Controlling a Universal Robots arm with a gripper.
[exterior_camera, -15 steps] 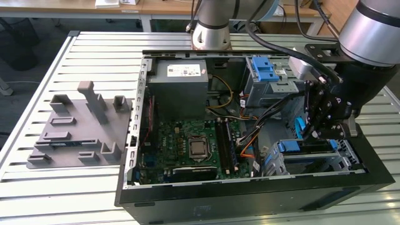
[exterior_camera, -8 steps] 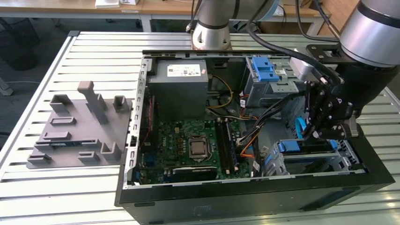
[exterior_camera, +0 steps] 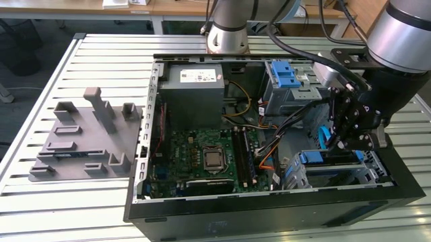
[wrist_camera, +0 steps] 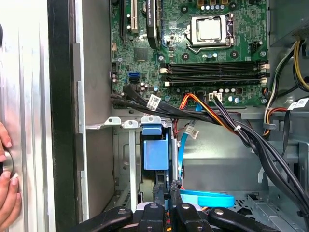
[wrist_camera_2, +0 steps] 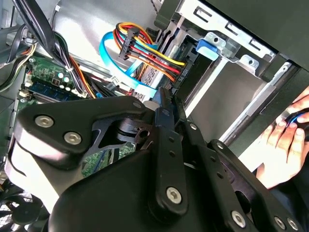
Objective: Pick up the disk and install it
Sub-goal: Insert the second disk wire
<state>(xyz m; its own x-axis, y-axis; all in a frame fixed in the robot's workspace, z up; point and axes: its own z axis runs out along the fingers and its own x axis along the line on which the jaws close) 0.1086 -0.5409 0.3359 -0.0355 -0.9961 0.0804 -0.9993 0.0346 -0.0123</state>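
My gripper [exterior_camera: 344, 147] hangs at the exterior view's right, inside the open computer case [exterior_camera: 269, 212]. It is just above the lower metal drive cage [exterior_camera: 367, 174]. In both wrist views the fingers [wrist_camera: 162, 193] stand close together, with nothing seen between them, and the gripper [wrist_camera: 167, 186] [wrist_camera_2: 161, 99] points into the cage mouth. A blue plastic piece [wrist_camera: 155, 150] sits at that mouth. Deeper in the cage lies a flat blue-edged part [exterior_camera: 330, 178], which looks like the disk, though most of it is hidden by the cage walls.
A blue flat cable [wrist_camera: 207, 198] and a bundle of coloured power wires [wrist_camera_2: 149, 53] run right beside the fingers. The motherboard [exterior_camera: 202, 156], grey power supply [exterior_camera: 192, 96] and upper cage with its blue latch [exterior_camera: 286, 75] fill the case. A grey fixture [exterior_camera: 81, 136] lies at the left. A person's hand [wrist_camera_2: 285, 140] rests near the case.
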